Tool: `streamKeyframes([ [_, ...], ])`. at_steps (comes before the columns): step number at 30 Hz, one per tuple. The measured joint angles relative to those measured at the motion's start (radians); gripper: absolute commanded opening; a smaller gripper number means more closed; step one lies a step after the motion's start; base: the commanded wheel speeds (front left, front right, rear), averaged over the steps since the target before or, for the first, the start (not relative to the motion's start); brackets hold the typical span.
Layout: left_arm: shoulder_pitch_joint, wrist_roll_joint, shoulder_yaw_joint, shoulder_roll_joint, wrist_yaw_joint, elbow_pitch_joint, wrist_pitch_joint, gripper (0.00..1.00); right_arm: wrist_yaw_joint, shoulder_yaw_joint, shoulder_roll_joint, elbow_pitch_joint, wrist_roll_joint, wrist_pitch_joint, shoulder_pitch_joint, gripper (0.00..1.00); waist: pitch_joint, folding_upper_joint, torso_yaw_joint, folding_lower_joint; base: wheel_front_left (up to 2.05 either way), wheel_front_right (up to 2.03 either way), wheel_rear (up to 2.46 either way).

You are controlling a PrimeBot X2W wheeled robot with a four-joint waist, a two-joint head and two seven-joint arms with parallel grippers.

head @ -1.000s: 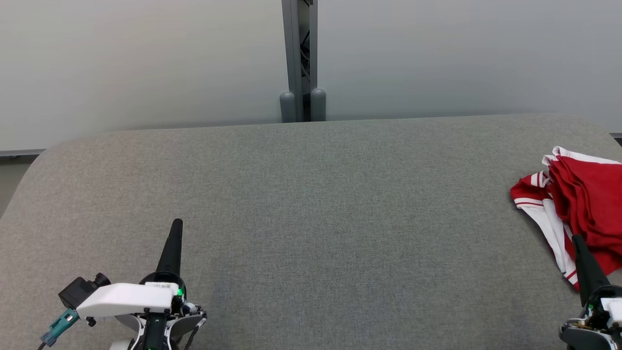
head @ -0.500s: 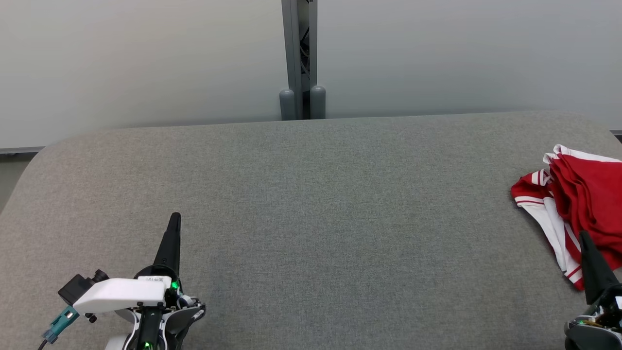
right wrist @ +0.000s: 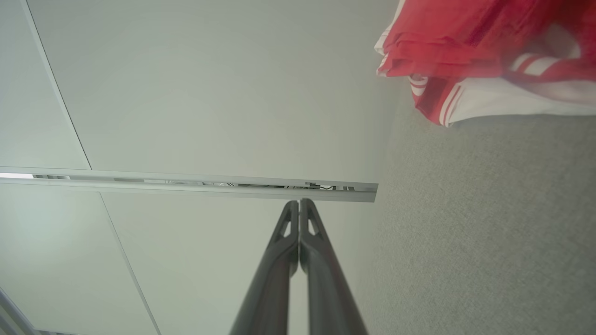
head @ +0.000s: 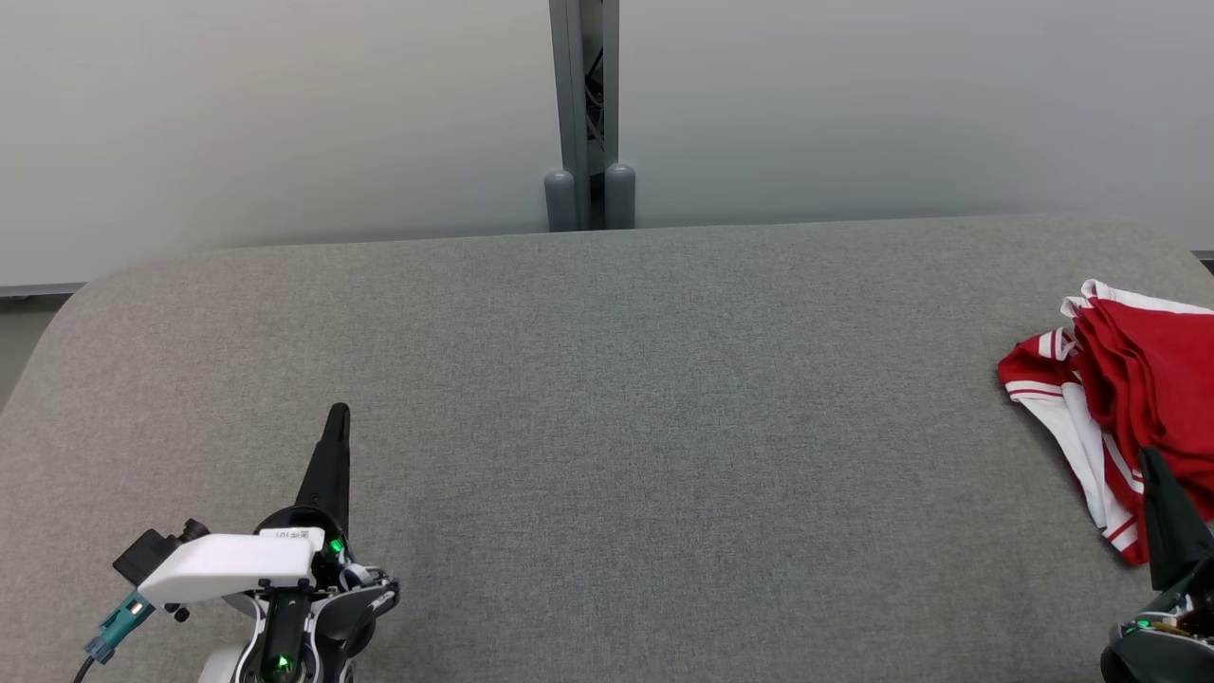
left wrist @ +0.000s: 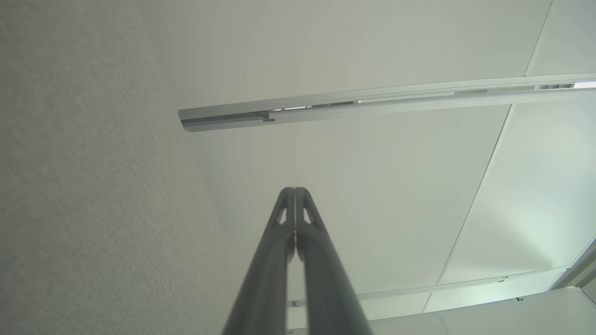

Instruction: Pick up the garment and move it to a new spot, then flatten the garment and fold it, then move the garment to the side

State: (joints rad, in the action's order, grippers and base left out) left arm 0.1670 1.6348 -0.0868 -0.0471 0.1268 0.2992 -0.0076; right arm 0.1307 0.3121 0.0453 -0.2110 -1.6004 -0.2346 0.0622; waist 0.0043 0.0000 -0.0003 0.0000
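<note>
At the near edge of a grey fabric worktop point(head: 664, 427), the left gripper point(head: 336, 417) sat at the lower left of the head view. Its two dark fingers were pressed together into a single spike pointing away from the robot. A white housing point(head: 228, 569) and a teal plug point(head: 114, 631) showed at its wrist. In the left wrist view the fingertips met with nothing between them.

At the lower right corner, the right gripper point(head: 1153, 460) was likewise closed to a narrow point and held nothing. Its tip overlapped the near hem of the garment point(head: 1138, 379) in the head view. In the right wrist view the garment lay off to the upper right, apart from the fingers, so contact could not be told.

The garment was red with white panels and thin red-and-white stripes. It lay crumpled in loose folds on the worktop at the far right, cut off by the edge of the head view. It was well apart from the left gripper, with a broad stretch of bare fabric between them.

Beyond the rounded far edge of the worktop stood a pale wall point(head: 285, 114). A grey upright post point(head: 588, 95) divided it near the middle, with two rounded grey caps point(head: 561, 199) at the post's base.
</note>
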Motion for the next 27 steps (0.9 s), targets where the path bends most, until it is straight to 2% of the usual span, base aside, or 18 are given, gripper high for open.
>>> streamKeyframes([
  [27, 0.0, 0.0, 0.0, 0.0, 0.001, 0.0, 0.0, 0.0, 0.0, 0.0, 0.0, 0.0, 0.0, 0.0, 0.0, 0.0, 0.0, 0.0, 0.0, 0.0, 0.0, 0.0, 0.0],
])
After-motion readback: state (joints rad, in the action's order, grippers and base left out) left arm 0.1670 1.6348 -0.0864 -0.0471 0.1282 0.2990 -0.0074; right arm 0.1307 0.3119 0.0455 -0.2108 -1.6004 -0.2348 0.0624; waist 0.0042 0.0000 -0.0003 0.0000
